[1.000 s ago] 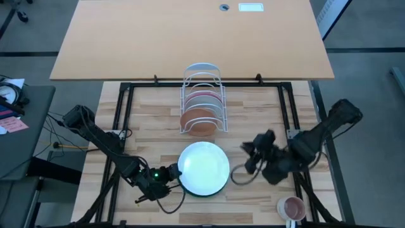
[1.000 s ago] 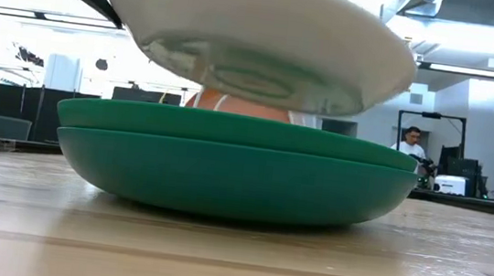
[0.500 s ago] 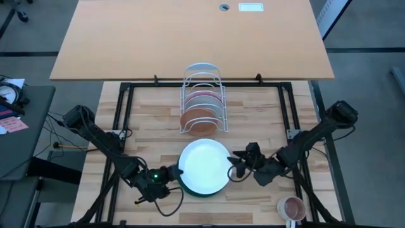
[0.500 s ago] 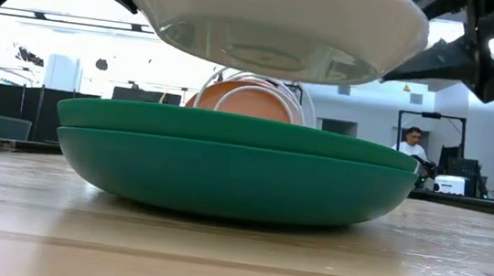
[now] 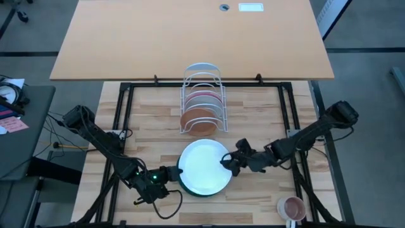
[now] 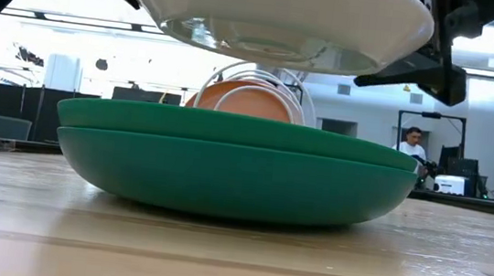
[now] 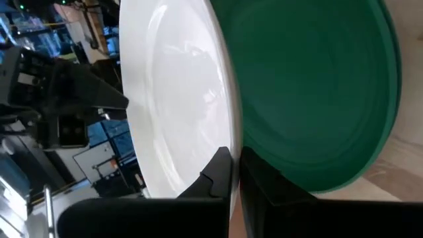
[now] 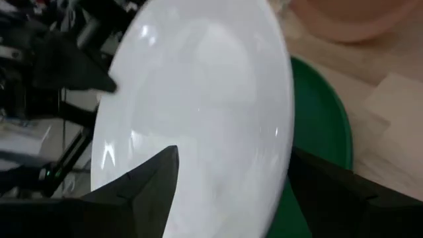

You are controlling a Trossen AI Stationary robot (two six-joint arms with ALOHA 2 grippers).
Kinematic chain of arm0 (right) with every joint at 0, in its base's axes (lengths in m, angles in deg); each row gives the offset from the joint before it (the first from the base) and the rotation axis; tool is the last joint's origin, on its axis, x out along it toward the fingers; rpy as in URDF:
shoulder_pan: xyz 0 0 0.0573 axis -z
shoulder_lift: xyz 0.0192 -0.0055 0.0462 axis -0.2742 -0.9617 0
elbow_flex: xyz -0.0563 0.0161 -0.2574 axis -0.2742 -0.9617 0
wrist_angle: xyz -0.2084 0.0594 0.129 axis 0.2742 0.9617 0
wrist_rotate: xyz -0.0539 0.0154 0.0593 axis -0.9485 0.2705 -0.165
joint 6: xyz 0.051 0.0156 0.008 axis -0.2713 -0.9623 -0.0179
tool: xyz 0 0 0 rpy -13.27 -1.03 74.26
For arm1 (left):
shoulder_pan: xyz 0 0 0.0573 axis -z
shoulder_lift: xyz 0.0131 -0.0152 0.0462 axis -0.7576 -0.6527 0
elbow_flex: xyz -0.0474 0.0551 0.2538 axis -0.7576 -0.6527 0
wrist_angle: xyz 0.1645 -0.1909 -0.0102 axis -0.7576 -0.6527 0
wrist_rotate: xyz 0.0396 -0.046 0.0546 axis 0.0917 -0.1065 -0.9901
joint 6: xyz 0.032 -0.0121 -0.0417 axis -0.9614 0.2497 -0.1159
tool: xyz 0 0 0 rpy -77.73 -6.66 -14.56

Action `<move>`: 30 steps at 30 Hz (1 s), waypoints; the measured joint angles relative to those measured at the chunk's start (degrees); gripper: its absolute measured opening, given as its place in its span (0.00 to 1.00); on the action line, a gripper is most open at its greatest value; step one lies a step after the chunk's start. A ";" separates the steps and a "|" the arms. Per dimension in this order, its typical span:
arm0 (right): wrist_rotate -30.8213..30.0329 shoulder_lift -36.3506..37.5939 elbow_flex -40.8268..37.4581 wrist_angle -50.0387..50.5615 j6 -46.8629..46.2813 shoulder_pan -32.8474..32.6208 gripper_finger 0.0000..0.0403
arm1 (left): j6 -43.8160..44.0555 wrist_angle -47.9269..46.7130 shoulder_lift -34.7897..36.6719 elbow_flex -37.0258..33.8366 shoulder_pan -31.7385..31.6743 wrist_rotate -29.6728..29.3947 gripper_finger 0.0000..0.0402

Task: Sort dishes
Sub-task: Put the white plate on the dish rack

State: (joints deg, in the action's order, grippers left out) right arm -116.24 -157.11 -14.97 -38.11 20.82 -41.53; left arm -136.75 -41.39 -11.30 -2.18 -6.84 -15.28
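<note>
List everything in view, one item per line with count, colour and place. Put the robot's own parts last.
White plate: 1, white, held in the air just above the green plates, at the table's front centre.
Green plates: 2, dark green, flat on the table under the white plate.
Wire rack: 1, white, behind the three front plates at mid-table.
Brown plate: 1, terracotta, standing on edge in the rack's front slot.
Pink plate: 1, magenta-pink, on edge in the rack behind the brown one.
Mug: 1, pink, front right corner of the table.
Person: 1, far off in the room behind.
Left hand: shut on the white plate's left rim.
Right hand: open, fingers either side of the plate's right rim.
</note>
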 joint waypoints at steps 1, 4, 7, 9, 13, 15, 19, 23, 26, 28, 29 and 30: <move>1.37 0.00 0.00 -0.52 0.70 0.52 0.71 | -0.45 0.00 0.00 0.00 0.00 0.03 0.00; 5.02 0.00 0.00 -1.64 1.47 1.89 0.71 | -1.42 0.00 0.00 0.00 0.00 0.19 0.00; 6.58 0.00 0.00 -1.57 1.46 2.56 0.69 | -1.44 0.00 0.00 0.00 0.00 0.19 0.00; 7.69 0.00 0.00 -1.74 1.50 2.59 0.66 | -1.44 0.00 0.00 0.00 0.00 0.17 0.00; 8.20 0.00 0.00 -1.75 1.42 2.52 0.56 | -1.56 0.00 0.00 0.00 0.00 0.17 0.00; 9.20 0.00 0.00 -1.59 1.39 2.52 0.50 | -2.18 0.02 0.00 0.00 0.04 -0.06 0.00; 9.63 0.00 -0.04 -1.36 1.37 2.61 0.40 | -3.26 0.07 0.00 0.00 0.04 -0.21 0.00; 10.72 0.00 -0.07 -1.32 1.35 3.46 0.33 | -3.26 0.12 0.00 0.00 -0.07 -0.43 0.00; 10.90 0.00 -0.07 -0.44 0.96 3.91 0.25 | -3.26 0.27 0.00 0.00 -0.15 -0.57 0.00; 10.95 0.00 -0.07 0.09 0.91 4.35 0.18 | -3.34 0.23 0.00 0.00 -0.15 -0.59 0.00; 11.15 0.00 -0.07 0.16 0.98 4.42 0.15 | -3.40 0.13 0.00 0.00 -0.15 -0.53 0.00; 11.16 0.00 -0.07 0.09 1.20 4.42 0.11 | -3.42 -0.12 0.00 0.00 -0.13 -0.51 0.00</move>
State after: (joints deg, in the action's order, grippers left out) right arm -105.08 -157.11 -15.04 -38.02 22.02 -37.11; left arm -140.17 -41.50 -11.30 -2.18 -6.97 -15.79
